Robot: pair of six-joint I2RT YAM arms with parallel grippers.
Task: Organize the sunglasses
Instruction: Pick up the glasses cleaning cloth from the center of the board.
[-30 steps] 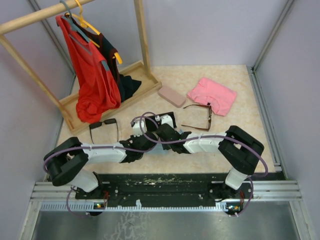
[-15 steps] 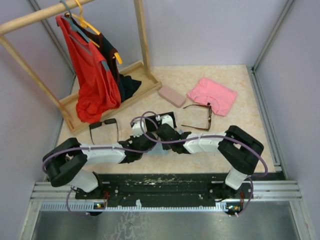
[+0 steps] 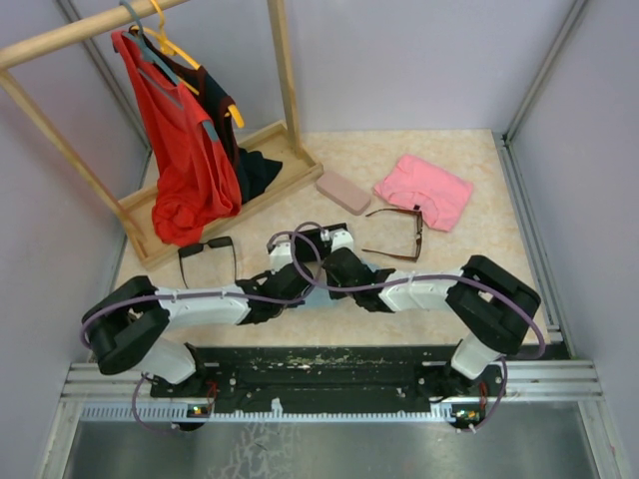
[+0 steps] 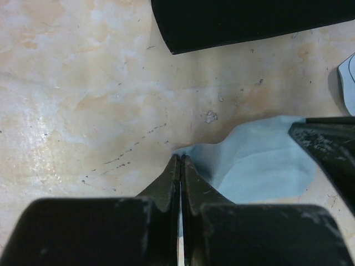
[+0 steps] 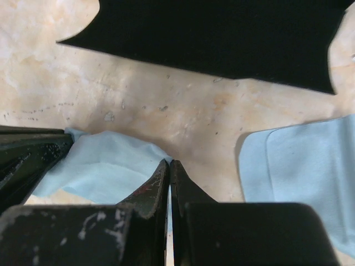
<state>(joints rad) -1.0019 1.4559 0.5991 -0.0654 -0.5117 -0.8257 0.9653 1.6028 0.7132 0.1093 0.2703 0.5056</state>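
The black sunglasses (image 3: 208,255) lie open on the floor behind the left arm. Right of them, below the pink cloth, lies the reddish-brown pair (image 3: 399,236). Neither pair is touched. Both grippers meet low at the centre over a light blue cloth (image 3: 319,295). My left gripper (image 4: 181,158) is shut on one raised corner of that cloth (image 4: 260,160). My right gripper (image 5: 169,162) is shut on another corner of the cloth (image 5: 105,166), facing the left one. More light blue cloth (image 5: 299,166) lies flat to its right.
A pink case (image 3: 342,193) and a folded pink cloth (image 3: 423,190) lie at the back. A black case (image 4: 249,22) sits just beyond the grippers. The wooden clothes rack (image 3: 250,170) with a red garment (image 3: 185,150) stands at the back left. Walls close both sides.
My right gripper has shut on the cloth, and its arm has shifted slightly right. The left arm has barely moved.
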